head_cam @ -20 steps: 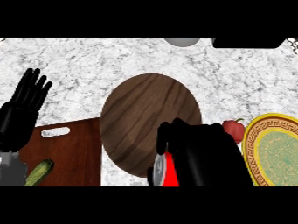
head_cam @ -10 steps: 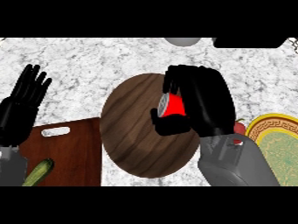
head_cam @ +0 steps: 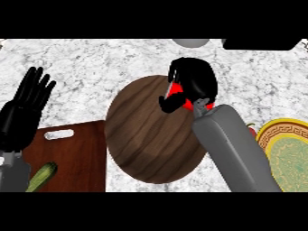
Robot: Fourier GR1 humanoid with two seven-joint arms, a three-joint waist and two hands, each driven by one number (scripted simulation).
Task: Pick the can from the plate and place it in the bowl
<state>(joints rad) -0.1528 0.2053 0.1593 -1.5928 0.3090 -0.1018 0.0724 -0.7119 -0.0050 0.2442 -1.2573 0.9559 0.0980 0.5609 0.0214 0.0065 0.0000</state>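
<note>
1. Found the left robot hand (head_cam: 24, 113) at the left edge of the head view, fingers straight and raised, holding nothing, at rest.
2. Noted a reddish cutting board (head_cam: 76, 160) on the table (head_cam: 103, 67) below that hand, with a green vegetable (head_cam: 41, 177) lying at its lower left corner.
3. Recorded the bowl (head_cam: 153, 135), a dark wooden one, just right of the board at mid-view; saw nothing lying in the part of its interior left visible.
4. Observed the right robot hand (head_cam: 195, 85) over the bowl's upper right rim, fingers curled round the can (head_cam: 176, 94); only red patches and a pale end of the can visible between the fingers.
5. Located the can therefore in that hand, off the plate and not yet in the bowl; could not tell its height above the rim.
6. Noted the plate (head_cam: 296, 158), gold-rimmed with a green centre, at the right edge, partly behind the grey forearm; a small red item (head_cam: 251, 131) at its left rim, unidentified.
7. Judged the step in hand as the carry to the bowl, near its end.
8. Judged the next move to call for bringing the can inward toward the bowl's middle, lowering it, then uncurling the fingers.
</note>
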